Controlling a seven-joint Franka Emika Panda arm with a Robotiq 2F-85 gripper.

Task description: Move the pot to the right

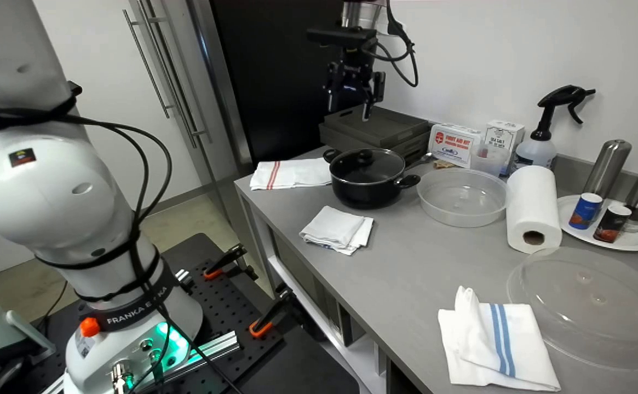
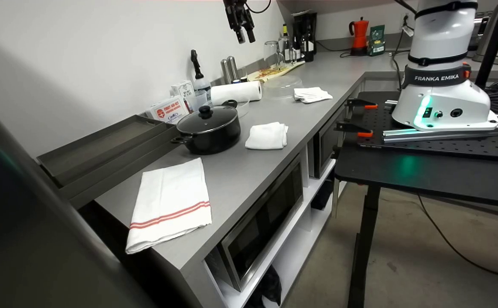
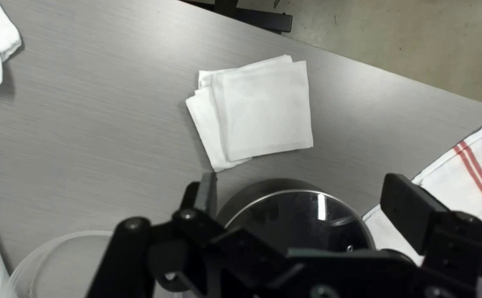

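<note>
Black pot (image 1: pixel 367 186), three cloths (image 1: pixel 336 229), gripper (image 1: pixel 350 106) seemingly overhead

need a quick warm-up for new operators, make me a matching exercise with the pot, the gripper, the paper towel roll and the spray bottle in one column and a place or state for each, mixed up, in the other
1. pot
2. gripper
3. paper towel roll
4. spray bottle

A. lying on its side
B. standing upright near the wall
C. black, with its lid on
D. open, holding nothing

Pairs: 1-C, 2-D, 3-A, 4-B
</note>
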